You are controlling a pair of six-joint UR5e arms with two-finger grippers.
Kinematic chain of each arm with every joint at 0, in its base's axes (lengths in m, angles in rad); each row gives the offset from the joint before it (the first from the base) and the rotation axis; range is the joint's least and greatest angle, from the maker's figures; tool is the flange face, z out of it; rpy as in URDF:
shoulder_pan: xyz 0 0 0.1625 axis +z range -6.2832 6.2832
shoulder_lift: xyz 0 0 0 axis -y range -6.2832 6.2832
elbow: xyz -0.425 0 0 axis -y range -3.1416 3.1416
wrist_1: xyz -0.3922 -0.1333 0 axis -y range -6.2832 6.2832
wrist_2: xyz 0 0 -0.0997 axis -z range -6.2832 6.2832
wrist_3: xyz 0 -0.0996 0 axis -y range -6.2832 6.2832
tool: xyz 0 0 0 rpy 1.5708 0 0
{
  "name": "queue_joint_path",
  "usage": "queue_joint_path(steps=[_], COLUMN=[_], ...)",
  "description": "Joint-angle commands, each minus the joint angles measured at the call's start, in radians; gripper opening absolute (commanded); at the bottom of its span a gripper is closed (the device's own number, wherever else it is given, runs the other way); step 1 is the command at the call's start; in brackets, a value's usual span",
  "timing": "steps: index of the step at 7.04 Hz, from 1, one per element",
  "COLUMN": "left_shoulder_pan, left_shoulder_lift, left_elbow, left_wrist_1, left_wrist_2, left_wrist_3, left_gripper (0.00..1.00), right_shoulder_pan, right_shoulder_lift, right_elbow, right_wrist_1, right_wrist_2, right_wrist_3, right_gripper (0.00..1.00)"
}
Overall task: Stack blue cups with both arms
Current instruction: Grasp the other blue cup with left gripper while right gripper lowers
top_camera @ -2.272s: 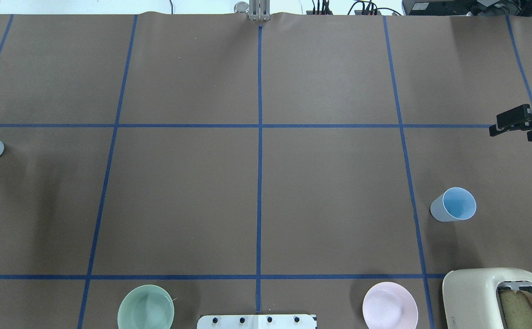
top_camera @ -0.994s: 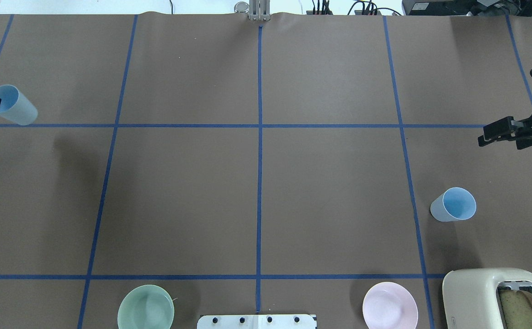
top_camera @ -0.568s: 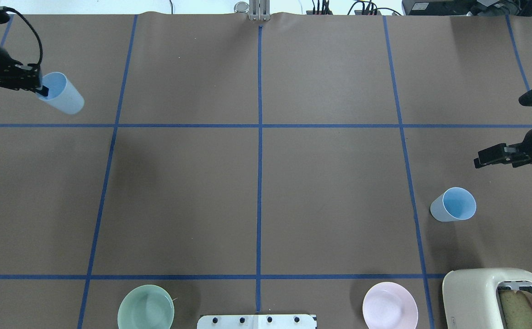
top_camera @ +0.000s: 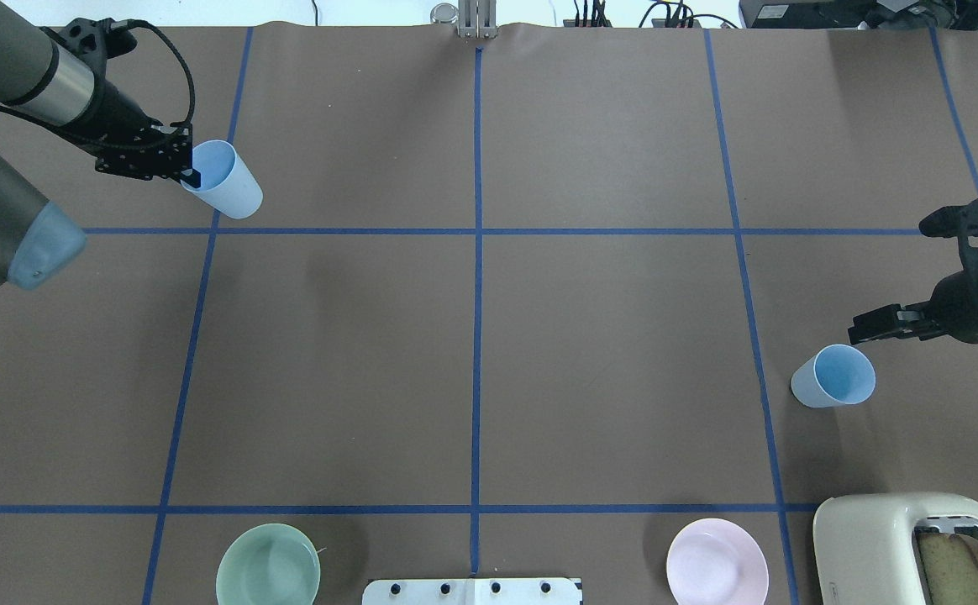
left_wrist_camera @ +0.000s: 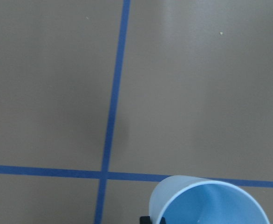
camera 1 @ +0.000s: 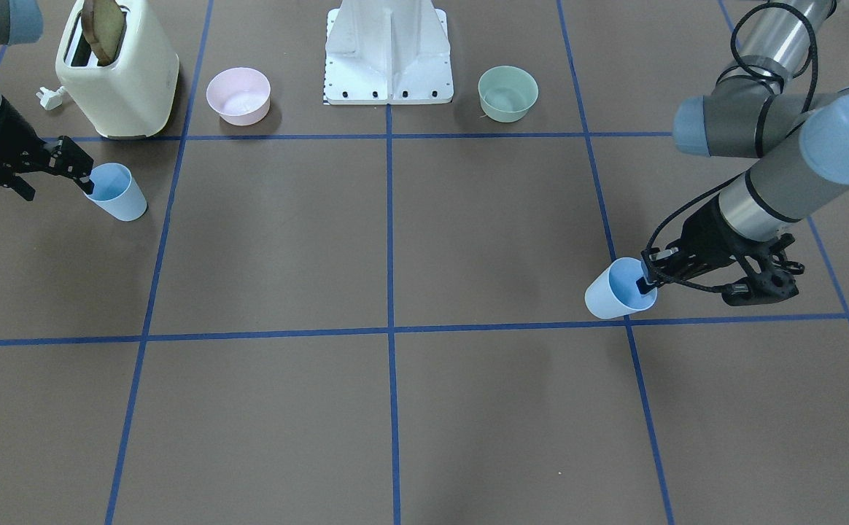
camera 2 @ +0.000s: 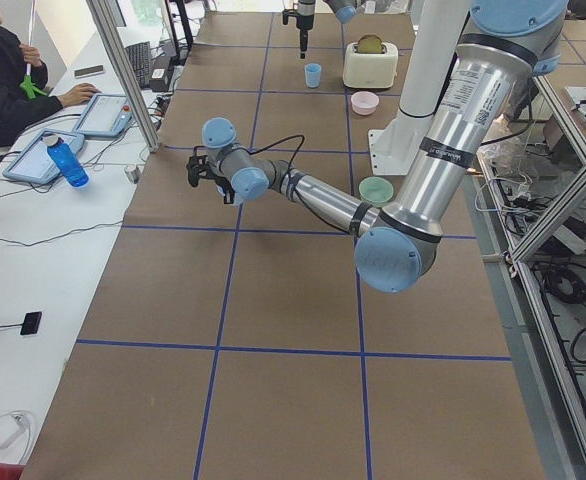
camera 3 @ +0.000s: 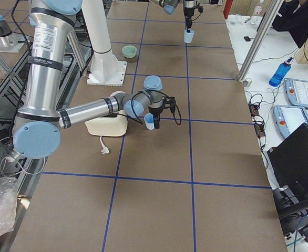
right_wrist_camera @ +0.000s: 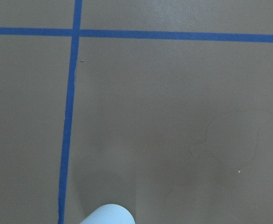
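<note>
One blue cup [top_camera: 228, 183] is held by its rim in my left gripper [top_camera: 191, 176], one finger inside it, tilted and lifted above the far left of the table. It also shows in the front view [camera 1: 609, 297] and the left wrist view [left_wrist_camera: 211, 205]. The other blue cup [top_camera: 833, 376] stands upright on the right side, near the toaster. My right gripper [top_camera: 863, 328] is open, with its fingertips close beside that cup's rim [camera 1: 119, 193] and not closed on it. The cup's side shows at the bottom of the right wrist view [right_wrist_camera: 107, 215].
A cream toaster [top_camera: 884, 546] with a bread slice stands at the near right corner. A pink bowl [top_camera: 717, 561] and a mint-green bowl [top_camera: 268, 565] flank the white pedestal [camera 1: 388, 51]. An operator sits beside the table's far edge [camera 2: 3, 80].
My left arm has carried its cup to the right, in from the left edge. My right gripper has moved toward me and inward, down to the standing cup.
</note>
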Motion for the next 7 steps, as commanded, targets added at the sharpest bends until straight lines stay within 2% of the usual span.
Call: queue_joint_path(steps=[1,4,5,7], left_shoulder_pan=[0.029,0.044,0.064,0.143], left_shoulder_lift=[-0.016,-0.043,-0.063,-0.112], left_elbow=[-0.017,-0.020,-0.021,-0.021], left_wrist_1=[0.001,0.001,0.001,0.004], left_wrist_2=[0.008,0.008,0.025,0.095], left_wrist_3=[-0.058,-0.107,-0.147,-0.253], left_gripper=[0.00,0.00,0.00,0.00], right_shoulder_pan=[-0.021,-0.049,-0.064,-0.073], right_shoulder_lift=[-0.023,-0.036,-0.045,-0.045], right_elbow=[-0.008,-0.008,-0.009,-0.009], right_wrist_1=[0.056,0.060,0.060,0.060], right_wrist_2=[-0.009,-0.020,-0.050,-0.052], right_wrist_3=[0.015,0.036,0.036,0.036], right_gripper=[0.99,0.99,0.99,0.99])
